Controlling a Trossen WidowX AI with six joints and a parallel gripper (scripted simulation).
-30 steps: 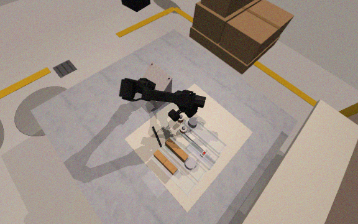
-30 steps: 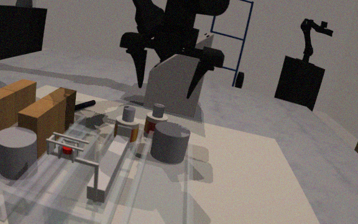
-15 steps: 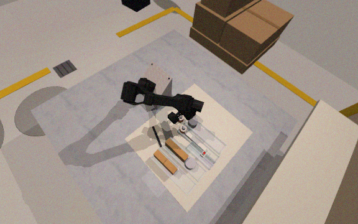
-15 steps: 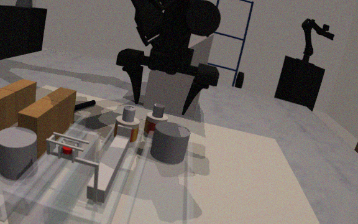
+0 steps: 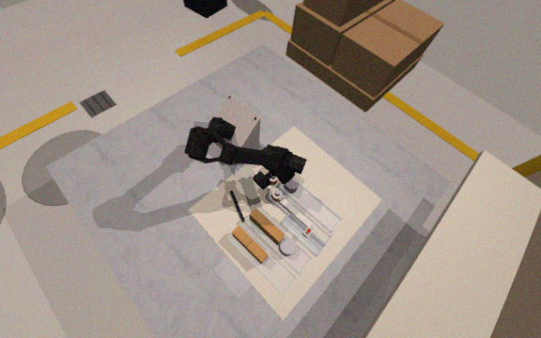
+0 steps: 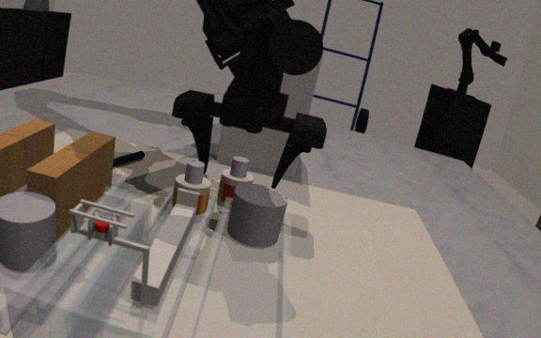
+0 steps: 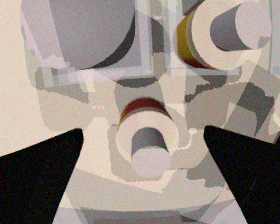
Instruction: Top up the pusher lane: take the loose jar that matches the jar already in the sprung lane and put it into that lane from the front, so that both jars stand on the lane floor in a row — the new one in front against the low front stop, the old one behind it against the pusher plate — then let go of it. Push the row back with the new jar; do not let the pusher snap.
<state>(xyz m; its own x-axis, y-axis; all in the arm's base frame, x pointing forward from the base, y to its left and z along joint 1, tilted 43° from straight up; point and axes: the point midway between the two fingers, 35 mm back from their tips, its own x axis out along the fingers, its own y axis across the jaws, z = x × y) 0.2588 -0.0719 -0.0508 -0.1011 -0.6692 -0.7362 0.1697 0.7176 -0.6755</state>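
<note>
The gripper [image 6: 239,177] hung wide open and empty over the loose jar [image 6: 236,186], seemingly light, rigid, best gripped around its body.

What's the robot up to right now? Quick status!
Gripper open, empty, straddling the loose red-banded jar. Yellow-banded jar in the lane. Grey cylinder close beside the loose jar, near one fingertip.

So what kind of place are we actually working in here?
Probably a warehouse or stockroom floor: yellow floor lines, stacked cardboard boxes on a pallet, and a blue hand truck by the wall. The shelf mock-up with its pusher lane suggests retail restocking practice.
</note>
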